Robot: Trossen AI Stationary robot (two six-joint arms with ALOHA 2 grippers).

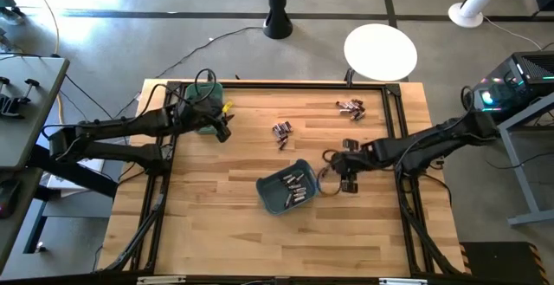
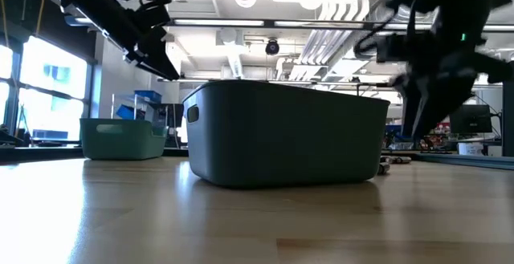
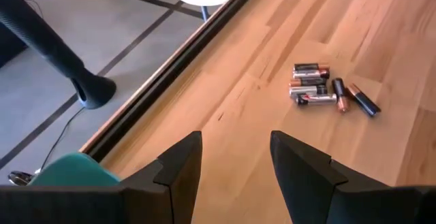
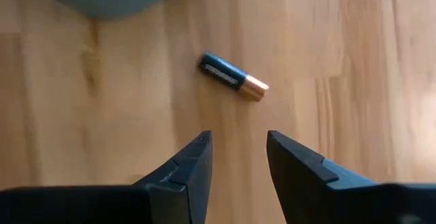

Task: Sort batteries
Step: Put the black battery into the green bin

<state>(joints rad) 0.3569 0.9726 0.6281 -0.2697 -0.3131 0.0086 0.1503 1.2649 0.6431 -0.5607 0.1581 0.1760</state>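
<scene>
One battery [image 4: 234, 76] lies just ahead of the right claw [image 4: 238, 159] — untouched.

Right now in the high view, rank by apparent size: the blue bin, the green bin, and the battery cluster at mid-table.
1. Blue bin, largest.
2. Green bin, though the left arm covers part, so unsure.
3. Battery cluster, clearly smallest.

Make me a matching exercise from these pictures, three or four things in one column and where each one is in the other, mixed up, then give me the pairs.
Column one:
1. lone battery
2. teal bin
3. green bin
4. left claw

Column two:
A. at the table's far left corner
B. mid-table, with batteries inside
C. on bare wood just ahead of the right claw
D. open, empty, looking toward a small battery cluster

Pairs: 1-C, 2-B, 3-A, 4-D
</scene>
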